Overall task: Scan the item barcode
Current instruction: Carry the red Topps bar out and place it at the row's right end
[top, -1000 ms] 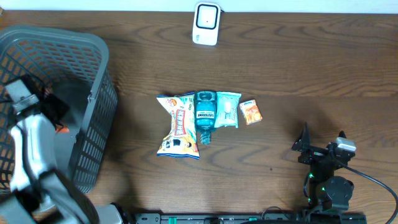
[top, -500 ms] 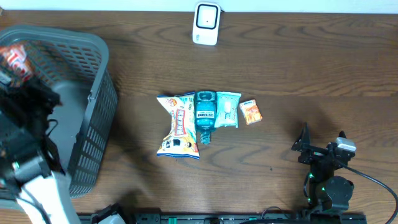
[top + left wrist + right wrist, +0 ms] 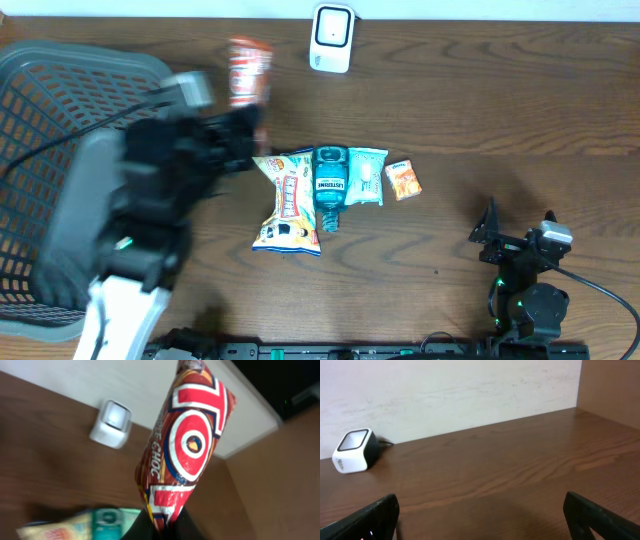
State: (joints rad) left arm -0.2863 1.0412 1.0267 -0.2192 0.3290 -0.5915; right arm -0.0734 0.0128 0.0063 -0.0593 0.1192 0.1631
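Note:
My left gripper is shut on the bottom edge of a red, white and brown snack packet. In the overhead view that packet is blurred and held above the table, left of the white barcode scanner. The scanner shows left of the packet in the left wrist view, and at the far left in the right wrist view. No barcode is visible on the packet's facing side. My right gripper rests open at the front right, with nothing between its fingers.
A grey mesh basket stands at the left. In the middle lie a yellow snack bag, a teal bottle, a pale green pouch and a small orange packet. The table's back edge meets a white wall.
My left arm has swung from inside the basket up and to the right, carrying the snack packet out toward the scanner. The right arm has not moved.

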